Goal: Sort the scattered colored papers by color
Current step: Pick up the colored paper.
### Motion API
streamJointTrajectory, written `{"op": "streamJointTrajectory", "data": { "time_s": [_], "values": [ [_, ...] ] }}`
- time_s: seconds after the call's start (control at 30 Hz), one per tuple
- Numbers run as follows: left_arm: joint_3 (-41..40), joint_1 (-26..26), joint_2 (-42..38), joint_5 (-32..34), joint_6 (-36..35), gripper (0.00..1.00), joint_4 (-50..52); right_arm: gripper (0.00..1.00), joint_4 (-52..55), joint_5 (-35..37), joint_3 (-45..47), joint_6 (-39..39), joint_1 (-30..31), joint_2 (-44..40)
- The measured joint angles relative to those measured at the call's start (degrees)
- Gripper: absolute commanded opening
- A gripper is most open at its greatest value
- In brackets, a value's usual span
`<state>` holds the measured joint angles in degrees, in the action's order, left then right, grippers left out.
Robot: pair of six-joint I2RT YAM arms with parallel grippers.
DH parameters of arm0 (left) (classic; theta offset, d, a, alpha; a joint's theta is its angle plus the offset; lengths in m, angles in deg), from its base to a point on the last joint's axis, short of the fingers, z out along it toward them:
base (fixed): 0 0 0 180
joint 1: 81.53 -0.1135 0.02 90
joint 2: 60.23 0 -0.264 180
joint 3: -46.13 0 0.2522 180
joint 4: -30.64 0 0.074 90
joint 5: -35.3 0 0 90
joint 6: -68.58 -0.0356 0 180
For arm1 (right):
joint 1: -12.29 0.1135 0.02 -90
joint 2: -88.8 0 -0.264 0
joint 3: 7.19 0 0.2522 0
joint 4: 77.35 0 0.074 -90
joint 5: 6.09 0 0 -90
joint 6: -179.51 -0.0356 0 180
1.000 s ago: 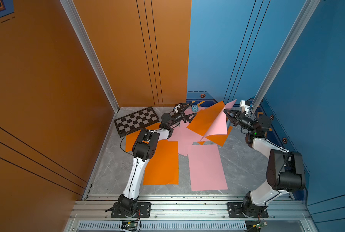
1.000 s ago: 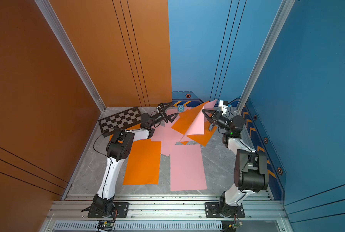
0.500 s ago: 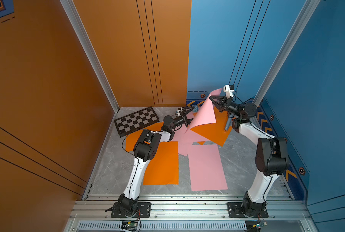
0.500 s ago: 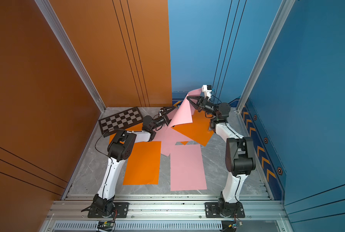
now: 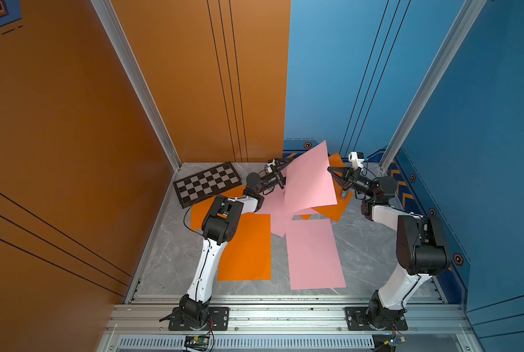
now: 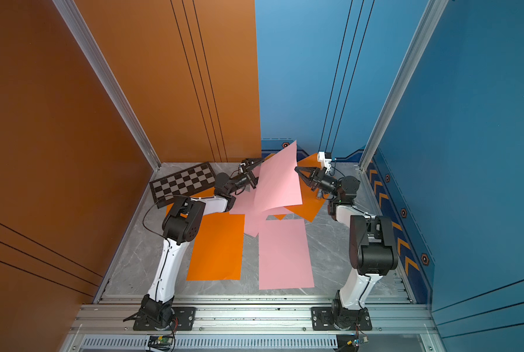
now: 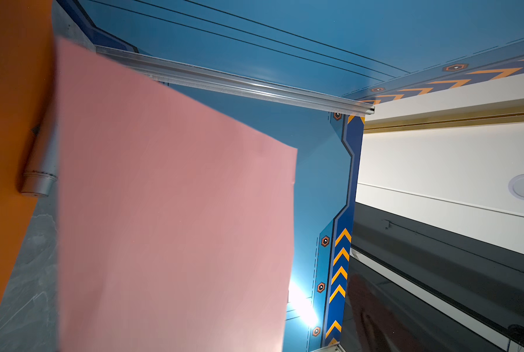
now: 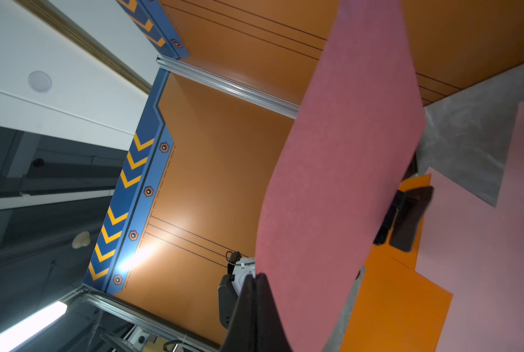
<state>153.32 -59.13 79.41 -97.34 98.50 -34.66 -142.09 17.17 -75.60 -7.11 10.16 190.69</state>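
Observation:
A light pink paper (image 5: 308, 179) hangs tilted in the air at the back of the cell. My right gripper (image 5: 329, 170) is shut on its right edge; the right wrist view shows the fingertips (image 8: 256, 282) pinched on that paper (image 8: 339, 170). Open, my left gripper (image 5: 283, 172) stands at the sheet's left edge, the sheet filling the left wrist view (image 7: 169, 228). On the floor lie an orange paper (image 5: 245, 247), a pink paper (image 5: 314, 256), overlapping pink sheets (image 5: 274, 213) and an orange sheet (image 5: 336, 208) at the back right.
A black-and-grey checkered board (image 5: 207, 183) lies at the back left, over the edge of another orange sheet (image 5: 198, 213). A small silvery cylinder (image 7: 38, 170) lies on the back-right orange sheet. Walls close in the back and both sides; a rail (image 5: 285, 300) runs along the front.
The right gripper lifted the pink sheet up and back, then brought it back, a little further left than before; the sheet now hangs flatter between both grippers. The left gripper stayed open beside it.

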Motion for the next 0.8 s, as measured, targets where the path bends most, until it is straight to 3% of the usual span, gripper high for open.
{"op": "streamJointTrajectory", "data": {
  "time_s": [0.33, 0.63, 0.8],
  "values": [
    [0.1, -2.2, -0.5, -2.1, -0.1, 0.41, 0.2, 0.00, -0.2, -1.0, 3.3, 1.7, -2.9, 0.0],
    [-1.2, -2.6, -5.8, -5.3, -1.8, 0.00, 0.6, 0.00, -0.2, -1.0, 3.3, 2.3, -2.3, 0.1],
    [-2.9, -2.4, -9.9, -7.6, -7.3, 0.00, 4.4, 0.00, -0.2, -1.0, 3.3, 2.3, -2.3, 0.1]
  ]
}}
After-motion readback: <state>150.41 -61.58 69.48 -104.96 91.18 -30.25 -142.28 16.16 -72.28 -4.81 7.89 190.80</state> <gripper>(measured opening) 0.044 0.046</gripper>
